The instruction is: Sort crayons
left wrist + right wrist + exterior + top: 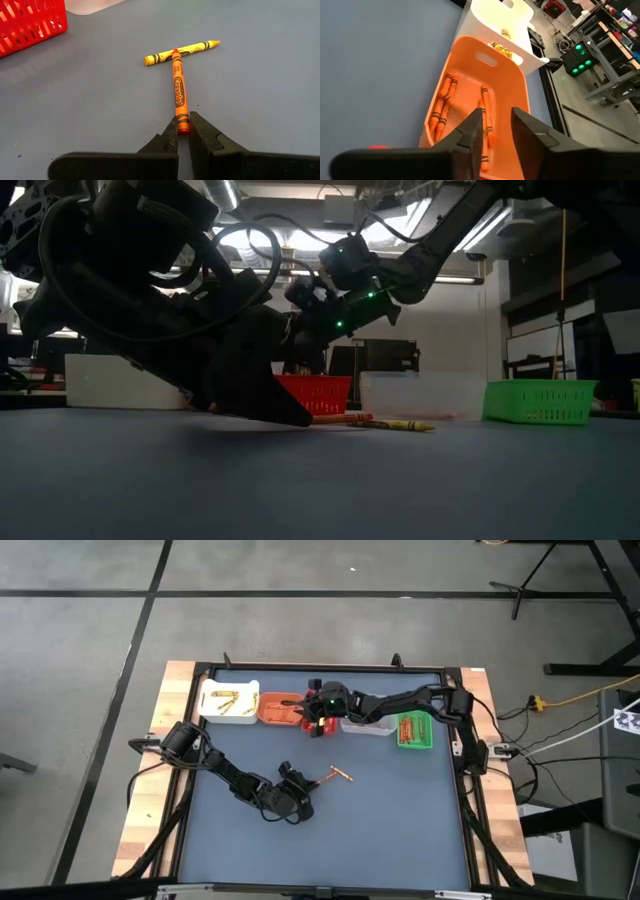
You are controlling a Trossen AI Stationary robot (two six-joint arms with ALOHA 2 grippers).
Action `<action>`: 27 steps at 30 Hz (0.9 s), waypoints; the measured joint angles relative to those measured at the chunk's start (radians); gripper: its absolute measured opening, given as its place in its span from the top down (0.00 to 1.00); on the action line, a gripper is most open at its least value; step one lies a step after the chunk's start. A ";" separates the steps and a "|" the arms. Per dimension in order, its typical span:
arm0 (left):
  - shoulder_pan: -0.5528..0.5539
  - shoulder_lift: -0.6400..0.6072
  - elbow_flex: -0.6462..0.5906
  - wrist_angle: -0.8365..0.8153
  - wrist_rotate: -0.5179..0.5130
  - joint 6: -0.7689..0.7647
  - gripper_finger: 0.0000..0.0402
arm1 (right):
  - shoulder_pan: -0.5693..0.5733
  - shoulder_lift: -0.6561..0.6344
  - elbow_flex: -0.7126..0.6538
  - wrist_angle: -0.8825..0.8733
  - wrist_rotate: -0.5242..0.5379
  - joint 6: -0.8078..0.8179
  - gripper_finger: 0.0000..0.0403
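The left gripper (183, 131) was clamped on the end of an orange crayon (179, 90) whose tip touched a yellow crayon (182, 52) on the table (400, 810), so lifting could drag it, while the right gripper (496, 125) hung parted over the orange bin (465, 60).

1. I see the table (390, 830), blue-grey top.
2. Along its far edge: white bin (228, 702), orange bin (279, 707), red bin (318, 393), clear bin (420, 394), green bin (415, 730).
3. Mid-table: orange crayon (179, 92) touching yellow crayon (182, 52).
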 joint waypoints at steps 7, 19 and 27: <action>0.000 0.000 0.000 0.000 0.000 -0.001 0.99 | 0.001 0.000 0.000 0.028 0.000 0.002 0.68; 0.000 0.000 0.000 0.000 0.000 -0.002 0.99 | 0.001 0.000 0.000 0.010 0.000 0.003 0.67; 0.000 0.000 0.000 0.000 0.000 -0.002 0.99 | 0.002 0.000 0.000 0.007 0.051 0.003 0.67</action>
